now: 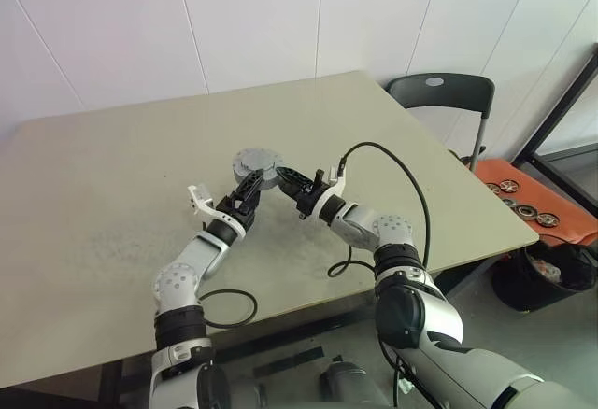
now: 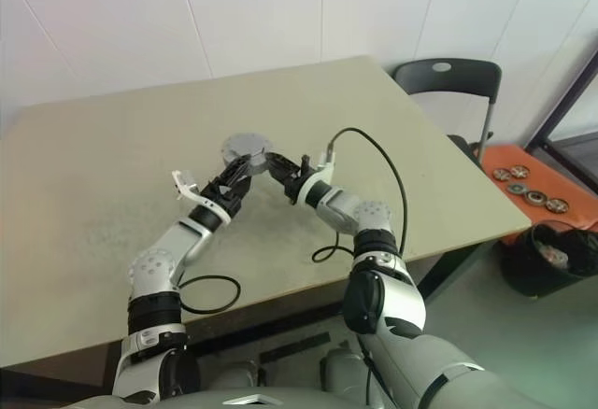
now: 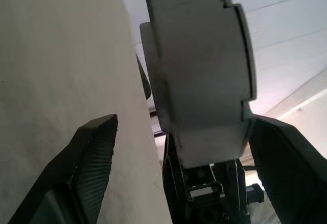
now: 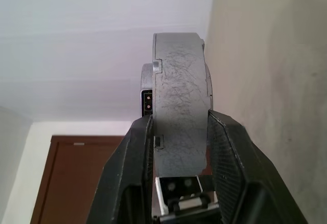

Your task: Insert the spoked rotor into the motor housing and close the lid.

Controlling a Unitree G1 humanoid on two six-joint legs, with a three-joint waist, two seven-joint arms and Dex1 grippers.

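The grey round motor assembly (image 1: 258,163) is held just above the desk (image 1: 112,176) near its middle, clamped edge-on between the jaws of the right gripper (image 4: 178,147), whose pads press both flat faces. The left gripper (image 1: 250,183) sits just beside it with its jaws standing wide apart on either side of the disc's rim and touching nothing, as the left wrist view shows. A stepped seam runs round the rim, so the lid (image 3: 204,65) appears to be seated on the housing already, though whether it is fully home cannot be told from these views; the rotor is hidden. The step in hand is judged to be a transfer or a final press. It would be done well if the right grip were kept firm and level until the left jaws are centred across the two faces, squeezing squarely so that the lid is not skewed. The desk is a pale beige, slightly scuffed top, with black cables (image 1: 229,308) trailing over its near edge. White panelled walls stand behind; a black chair (image 1: 441,96) and an orange tray of spare parts (image 1: 523,199) lie to the robot's right.
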